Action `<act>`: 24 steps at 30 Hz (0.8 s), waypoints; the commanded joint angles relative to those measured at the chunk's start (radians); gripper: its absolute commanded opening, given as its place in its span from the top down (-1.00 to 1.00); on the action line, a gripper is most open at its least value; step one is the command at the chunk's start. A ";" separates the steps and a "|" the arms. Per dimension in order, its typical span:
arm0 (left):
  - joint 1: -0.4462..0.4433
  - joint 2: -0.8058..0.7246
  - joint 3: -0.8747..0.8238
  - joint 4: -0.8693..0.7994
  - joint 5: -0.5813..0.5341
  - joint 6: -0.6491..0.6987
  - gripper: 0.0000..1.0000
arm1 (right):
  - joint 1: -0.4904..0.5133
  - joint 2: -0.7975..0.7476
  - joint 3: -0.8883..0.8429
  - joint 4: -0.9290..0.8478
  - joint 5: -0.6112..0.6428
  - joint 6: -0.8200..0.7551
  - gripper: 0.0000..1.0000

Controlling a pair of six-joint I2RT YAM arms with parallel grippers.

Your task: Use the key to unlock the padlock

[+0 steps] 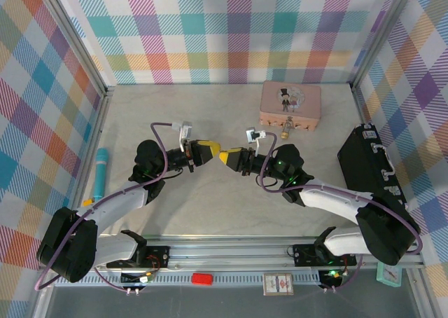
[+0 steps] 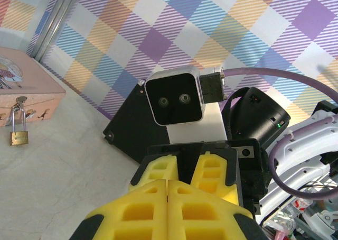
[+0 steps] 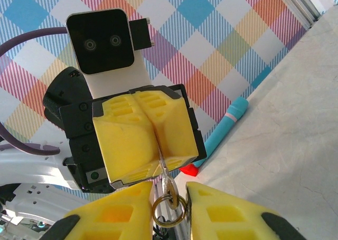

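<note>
key [image 3: 165, 171]: small grey metal; off the table, at mid-table between the two grippers, which meet tip to tip; blade runs up into the seam of the left gripper's yellow fingers [image 3: 142, 145]; ring [image 3: 169, 211] at its lower end sits between the right gripper's fingers
left gripper [image 1: 212, 152]: clenched, pads pressed flat together with no gap; key blade pinched in the seam; points toward the right arm
right gripper [image 1: 229, 157]: fingers stand a little apart; ring fills the gap and appears to touch both inner faces; whether it is clamped or merely resting there, cannot tell; faces the left gripper, tips all but touching
padlock [image 2: 19, 137]: brass body, thin silver shackle; hangs upright from a latch on the front of the pink tin [image 2: 26, 92]; shackle looks closed; well apart from the key and from both grippers
pink tin: far right part of the table [image 1: 210, 206], lid down, picture on the lid; padlock at its near face
teal cylinder [image 1: 101, 172]: lies along the left edge of the table, well apart from the arms
black case [image 1: 371, 167]: lies at the right edge, beside the right arm
state of task: key in hand, not at the padlock; padlock untouched on the tin
</note>
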 commanded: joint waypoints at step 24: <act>0.009 -0.012 0.002 0.045 0.016 0.006 1.00 | 0.002 -0.061 0.020 -0.078 0.095 -0.053 -0.01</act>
